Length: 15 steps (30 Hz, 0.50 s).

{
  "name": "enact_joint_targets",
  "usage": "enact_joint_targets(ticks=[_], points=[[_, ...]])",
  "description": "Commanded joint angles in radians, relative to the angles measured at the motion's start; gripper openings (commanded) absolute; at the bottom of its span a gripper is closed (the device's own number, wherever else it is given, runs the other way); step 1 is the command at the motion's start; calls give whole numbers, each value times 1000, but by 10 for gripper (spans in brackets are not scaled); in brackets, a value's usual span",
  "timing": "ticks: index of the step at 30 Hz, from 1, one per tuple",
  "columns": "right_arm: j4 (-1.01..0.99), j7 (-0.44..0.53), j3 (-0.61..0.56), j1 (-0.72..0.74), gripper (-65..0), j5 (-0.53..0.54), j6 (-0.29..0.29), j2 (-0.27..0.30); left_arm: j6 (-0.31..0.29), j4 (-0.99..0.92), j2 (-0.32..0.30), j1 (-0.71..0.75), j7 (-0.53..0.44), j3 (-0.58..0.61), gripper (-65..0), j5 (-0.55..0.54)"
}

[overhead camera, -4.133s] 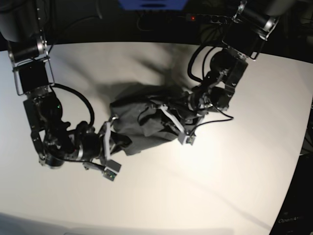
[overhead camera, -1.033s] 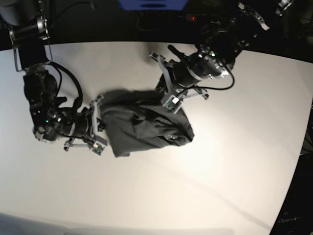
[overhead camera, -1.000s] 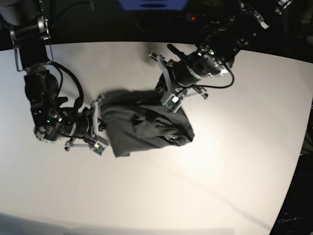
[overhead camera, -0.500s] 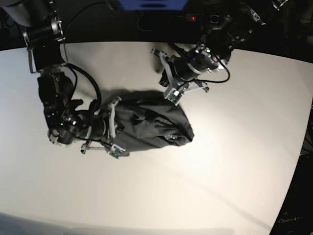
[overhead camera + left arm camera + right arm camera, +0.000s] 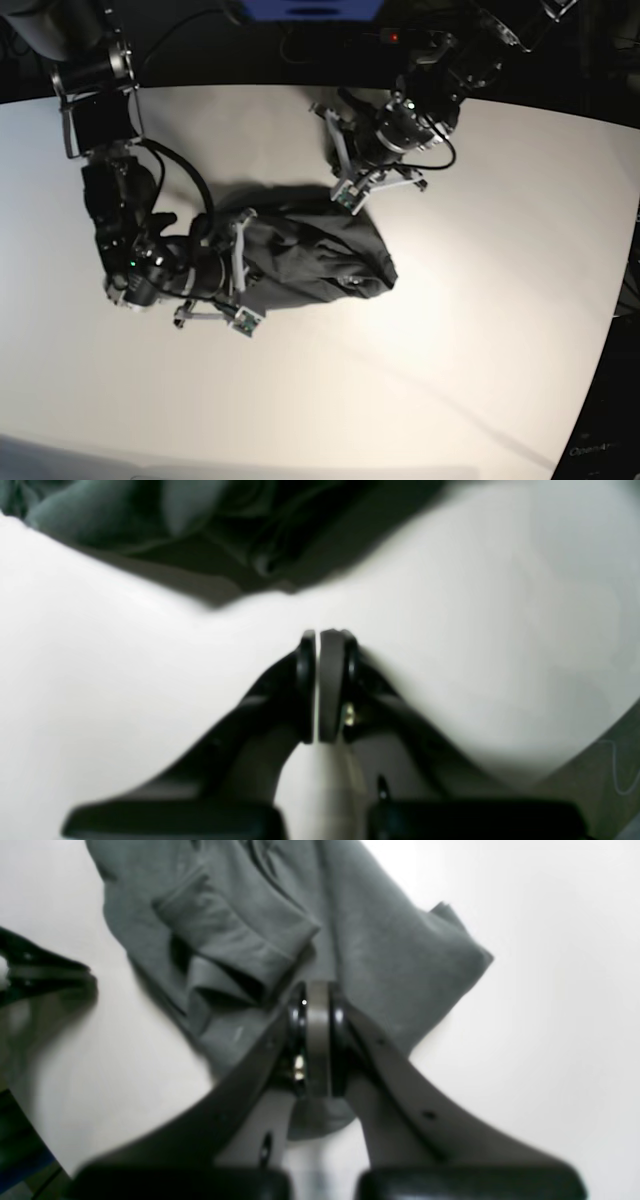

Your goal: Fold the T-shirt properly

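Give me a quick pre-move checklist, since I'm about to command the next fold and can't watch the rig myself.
1. Left gripper free of cloth: ok, jaws shut on nothing, above bare table.
2. Right gripper free of cloth: cannot tell, jaws shut, tips over the T-shirt; no fabric seen pinched.
3. T-shirt flat: not ok, bunched and wrinkled, a sleeve doubled over.
4. T-shirt fully on the table: ok.
5. Jaws ready to grasp: not ok, both shut.
6. Arms apart from each other: ok in the base view.
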Motion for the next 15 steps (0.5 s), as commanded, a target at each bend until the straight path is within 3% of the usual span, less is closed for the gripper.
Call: enact_joint_targets(ticks=[1, 12, 15], points=[[10, 39, -12, 32, -649, 18, 3, -1, 3, 13, -2, -13, -19, -6, -632, 5], [7, 94, -70, 26, -649, 17, 3, 4, 6, -60, 0, -74, -22, -6, -632, 5], [7, 94, -73, 34, -649, 17, 3, 19, 6, -60, 15, -74, -64, -6, -632, 5]])
